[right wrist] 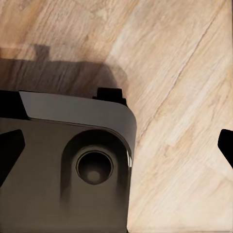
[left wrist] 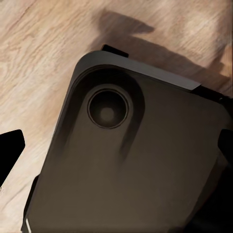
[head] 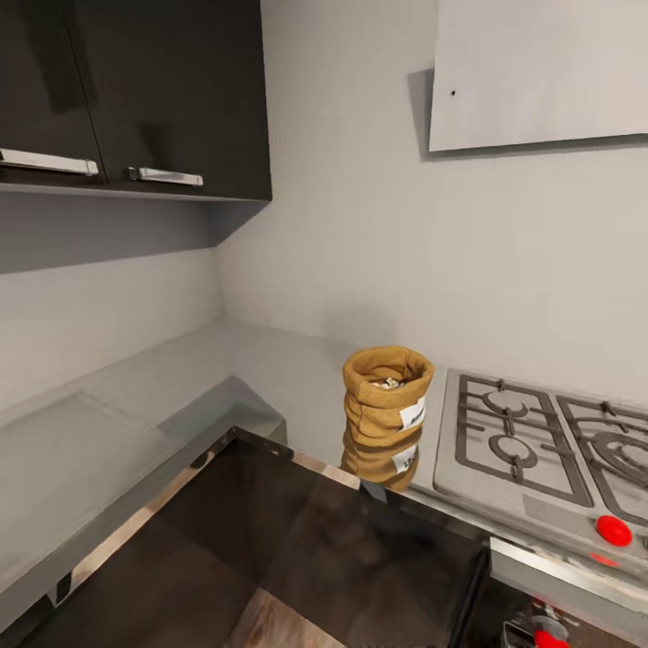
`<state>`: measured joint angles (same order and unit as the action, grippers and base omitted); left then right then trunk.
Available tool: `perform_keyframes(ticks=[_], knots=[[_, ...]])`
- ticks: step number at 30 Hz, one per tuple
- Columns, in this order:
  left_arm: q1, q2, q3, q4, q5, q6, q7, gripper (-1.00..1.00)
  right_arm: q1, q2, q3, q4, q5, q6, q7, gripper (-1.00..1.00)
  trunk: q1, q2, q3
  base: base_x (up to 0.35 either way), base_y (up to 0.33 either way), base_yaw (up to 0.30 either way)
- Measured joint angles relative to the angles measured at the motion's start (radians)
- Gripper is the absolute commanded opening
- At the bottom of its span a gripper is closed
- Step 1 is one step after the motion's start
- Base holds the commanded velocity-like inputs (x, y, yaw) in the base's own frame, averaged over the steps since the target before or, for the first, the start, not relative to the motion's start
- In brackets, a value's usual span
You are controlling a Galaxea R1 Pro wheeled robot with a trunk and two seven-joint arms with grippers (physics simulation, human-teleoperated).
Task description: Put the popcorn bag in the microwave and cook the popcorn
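Observation:
The popcorn bag (head: 387, 396), a tan burlap sack with a rolled rim and a white label, stands upright on the shiny grey countertop (head: 270, 369), just left of the hob. Pale popcorn (head: 389, 383) shows in its mouth, and the sack's reflection lies on the counter below it. The microwave is out of view. In the left wrist view my left gripper (left wrist: 116, 150) hangs open over the robot's dark base, with black fingertips (left wrist: 10, 148) at the picture's edges. My right gripper (right wrist: 116, 150) is also open, its fingertips (right wrist: 9, 150) wide apart above base and floor. Neither holds anything.
A grey gas hob (head: 531, 441) with black grates and a red knob (head: 614, 530) lies right of the sack. Black wall cabinets (head: 135, 90) hang at the upper left, a pale panel (head: 540, 72) at the upper right. The counter turns a corner to the left. Wooden floor (right wrist: 184, 73) lies below.

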<state>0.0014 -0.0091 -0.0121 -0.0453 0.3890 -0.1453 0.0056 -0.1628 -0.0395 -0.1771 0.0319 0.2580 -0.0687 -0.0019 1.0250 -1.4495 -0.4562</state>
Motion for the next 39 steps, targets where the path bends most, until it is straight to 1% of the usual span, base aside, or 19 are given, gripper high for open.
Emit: perform_keyframes(ticks=[6,9,15,30,39], knots=[[0.000,0.000,0.005,0.000,0.008,0.002,0.000,1.00,0.000,0.001,0.000,0.000,0.000,-0.001,0.000,1.00,0.000,0.000,0.000,0.000,0.000,-0.290],[0.000,0.000,0.001,0.000,0.001,0.002,0.000,1.00,0.000,0.001,0.000,0.000,0.000,-0.001,-0.001,1.00,0.000,0.000,0.000,0.000,0.000,-0.290],[0.000,0.000,-0.003,0.000,0.000,0.003,-0.006,1.00,0.000,0.002,0.000,0.000,0.000,-0.001,-0.001,1.00,0.000,0.000,0.000,0.000,0.065,-0.255],[0.000,0.000,-0.004,0.000,-0.002,0.005,-0.007,1.00,0.000,-0.001,0.000,0.000,0.002,0.000,0.007,1.00,0.000,0.000,0.000,0.000,0.247,-0.010],[0.000,0.000,-0.004,0.000,-0.003,0.003,-0.007,1.00,0.000,-0.001,0.000,0.000,0.001,-0.002,0.006,1.00,0.000,0.000,0.000,0.000,0.034,-0.010]])
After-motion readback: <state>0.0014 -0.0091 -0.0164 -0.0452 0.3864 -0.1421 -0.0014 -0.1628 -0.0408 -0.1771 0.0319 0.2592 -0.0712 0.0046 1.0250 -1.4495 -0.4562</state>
